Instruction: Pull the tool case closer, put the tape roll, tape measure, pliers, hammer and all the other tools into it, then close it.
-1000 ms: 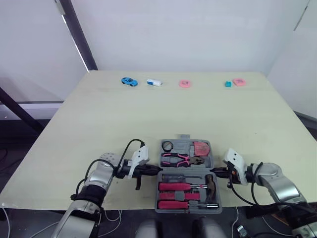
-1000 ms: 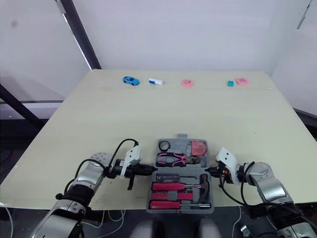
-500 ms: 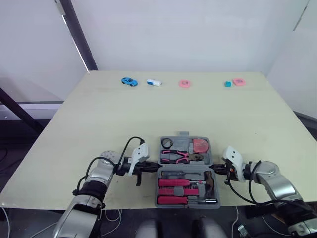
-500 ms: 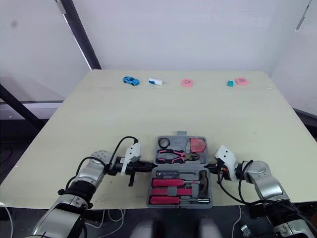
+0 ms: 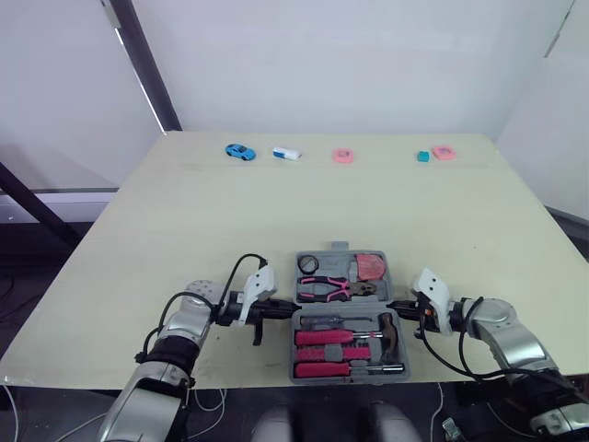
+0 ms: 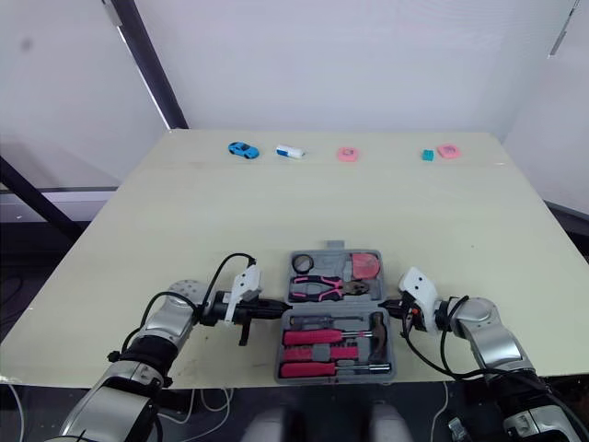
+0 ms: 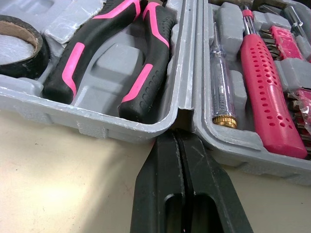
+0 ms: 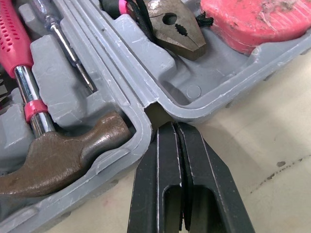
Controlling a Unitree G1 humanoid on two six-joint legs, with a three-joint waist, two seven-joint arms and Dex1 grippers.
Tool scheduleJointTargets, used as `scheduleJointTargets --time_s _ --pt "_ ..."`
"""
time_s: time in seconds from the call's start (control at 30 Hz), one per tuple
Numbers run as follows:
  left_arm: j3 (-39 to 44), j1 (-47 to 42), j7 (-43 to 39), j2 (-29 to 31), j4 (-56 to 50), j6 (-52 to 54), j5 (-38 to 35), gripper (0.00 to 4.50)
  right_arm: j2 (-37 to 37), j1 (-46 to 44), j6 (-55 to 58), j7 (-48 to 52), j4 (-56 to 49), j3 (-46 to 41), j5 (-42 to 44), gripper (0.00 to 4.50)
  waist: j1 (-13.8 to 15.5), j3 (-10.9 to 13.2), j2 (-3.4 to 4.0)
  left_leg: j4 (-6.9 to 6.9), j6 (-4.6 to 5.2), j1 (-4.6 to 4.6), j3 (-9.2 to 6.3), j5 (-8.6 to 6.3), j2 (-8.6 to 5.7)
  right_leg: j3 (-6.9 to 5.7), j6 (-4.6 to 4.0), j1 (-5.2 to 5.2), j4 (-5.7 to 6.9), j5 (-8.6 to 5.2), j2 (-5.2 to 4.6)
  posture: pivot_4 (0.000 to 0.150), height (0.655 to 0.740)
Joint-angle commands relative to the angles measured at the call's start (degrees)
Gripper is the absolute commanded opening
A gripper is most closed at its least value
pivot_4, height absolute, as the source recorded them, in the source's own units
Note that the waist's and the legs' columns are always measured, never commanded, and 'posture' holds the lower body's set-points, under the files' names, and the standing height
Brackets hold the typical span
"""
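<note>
The left hand [image 7: 176, 137] is clenched on nothing, its two black fingers pressed flat together; the tip sits in the hinge notch on the left side of the tool case [image 7: 112, 127], which lies open at the near edge of the surface [image 5: 184, 221], between the two hands. In the far half, left to right, lie the tape roll [image 7: 43, 48], the pliers [image 7: 146, 73] and the tape measure [image 8: 252, 19]; the near half holds a clear-handled screwdriver [image 7: 221, 87], red-handled drivers [image 7: 265, 82] and the hammer [image 8: 63, 160] (its head at the right end). The right hand [image 8: 168, 127] is likewise clenched and empty, its tip at the hinge notch on the case's right side. Along the far edge stand a blue toy car [image 5: 239, 151], a white block [image 5: 286, 153], a pink piece [image 5: 343, 156], a teal cube [image 5: 423, 157] and another pink piece [image 5: 444, 152], well apart from the case.
</note>
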Motion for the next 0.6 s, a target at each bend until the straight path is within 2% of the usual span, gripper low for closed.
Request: scheduleJointTargets --time_s 0.03,0.6 --pt "-0.1 -0.9 1.5 -0.8 0.3 -0.8 0.2 0.00 1.0 -1.4 -1.8 0.7 -2.3 0.4 1.2 0.04 0.0 0.0 0.00 0.00 0.00 0.00 0.00 0.00 0.00 0.00 0.00 0.00 0.00 0.00 0.00 0.150 0.7400" --pt "0.4 -2.8 1.5 -0.1 3.4 -2.2 0.2 0.00 1.6 -1.3 -1.1 1.1 -2.5 0.9 1.3 0.04 -0.1 0.0 0.00 -0.01 0.00 -0.01 -0.01 0.00 0.00 0.00 0.00 -0.01 0.00 0.00 0.01 0.150 0.7400"
